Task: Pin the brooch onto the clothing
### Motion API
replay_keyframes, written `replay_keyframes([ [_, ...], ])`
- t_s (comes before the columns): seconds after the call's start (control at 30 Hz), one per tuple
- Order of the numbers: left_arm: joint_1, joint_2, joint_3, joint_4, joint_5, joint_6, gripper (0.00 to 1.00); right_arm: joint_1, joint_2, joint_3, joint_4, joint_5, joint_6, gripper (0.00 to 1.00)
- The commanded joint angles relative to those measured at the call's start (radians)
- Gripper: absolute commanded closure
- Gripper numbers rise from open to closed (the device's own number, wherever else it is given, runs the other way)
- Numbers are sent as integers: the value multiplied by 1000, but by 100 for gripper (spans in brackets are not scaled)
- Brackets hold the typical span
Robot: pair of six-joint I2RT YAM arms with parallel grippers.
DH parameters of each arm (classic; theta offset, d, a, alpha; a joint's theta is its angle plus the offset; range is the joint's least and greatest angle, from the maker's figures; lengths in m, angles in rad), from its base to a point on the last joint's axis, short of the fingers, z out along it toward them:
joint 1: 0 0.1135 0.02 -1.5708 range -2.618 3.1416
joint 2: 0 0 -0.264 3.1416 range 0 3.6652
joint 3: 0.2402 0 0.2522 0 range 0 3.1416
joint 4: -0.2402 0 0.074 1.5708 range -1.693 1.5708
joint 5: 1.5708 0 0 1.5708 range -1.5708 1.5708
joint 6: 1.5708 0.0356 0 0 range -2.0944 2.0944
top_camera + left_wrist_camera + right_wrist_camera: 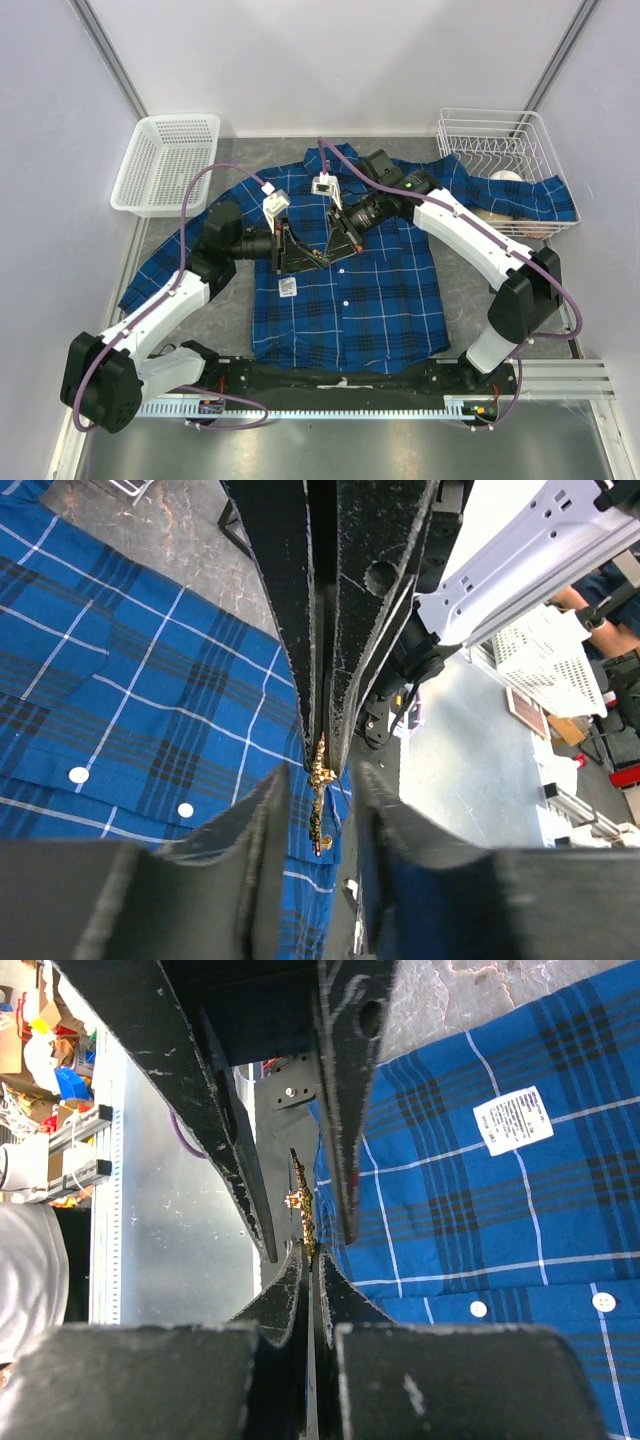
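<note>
Over the shirt [385,300], the brooch [300,1203] is pinched by the right claw [308,1256]. The left claw [322,772] is angled tip-to-tip, spread around it.

White mesh basket [165,160] back left; wire rack [478,135], perhaps holding dishes [507,177], right

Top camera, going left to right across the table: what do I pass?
From the left: white perforated basket → left pincer → right pincer → white wire rack. The plaid shirt spans most of the width, so it has no single place.
</note>
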Motion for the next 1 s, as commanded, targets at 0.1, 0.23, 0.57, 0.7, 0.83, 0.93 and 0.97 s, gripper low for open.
replay_keyframes([
  [0.1, 31, -35, 24, 50, -2, -45, 47, 6, -16, 7, 43, -35, -21, 100],
  [0.23, 95, -81, 50, 6, 34, -8, 44, -3, -37, -7, 32, -19, -65, 100],
  [0.57, 187, -228, -30, -17, 77, 142, 47, -22, -120, -68, 254, -20, 48, 100],
  [0.7, 186, -262, -102, 89, 71, 148, 47, -25, -155, -100, 424, -35, 200, 100],
  [0.83, 181, -219, -102, 209, 104, 125, 47, -23, -177, -145, 559, -52, 295, 100],
  [0.93, 164, -195, -90, 256, 120, 124, 47, -23, -189, -165, 603, -60, 321, 100],
  [0.97, 161, -192, -85, 277, 115, 121, 47, -23, -194, -168, 607, -60, 326, 100],
])
